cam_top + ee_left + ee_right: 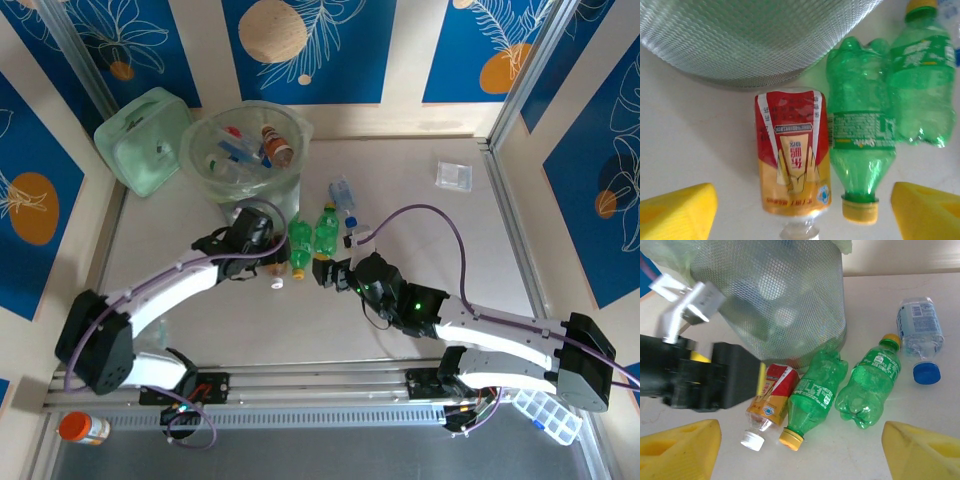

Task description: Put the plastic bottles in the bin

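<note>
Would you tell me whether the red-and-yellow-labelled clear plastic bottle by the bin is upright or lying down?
Lying down: the red-and-yellow-labelled bottle rests lengthwise on the white table, its white cap pointing away from the bin.

The pale table (450,290) carries the round mesh-walled bin (790,315) near its far left corner, with a pale green boxy container (145,140) just beside it in that corner. On the near side of the bin three bottles lie side by side: a red-and-orange labelled bottle (792,155), a green bottle (860,130) touching it, both caps toward the near edge, and a second green bottle (920,85) with its cap toward the far edge. A clear bottle with a blue cap (920,330) lies apart to their right. A small clear plastic piece (455,175) sits near the far right corner
</note>
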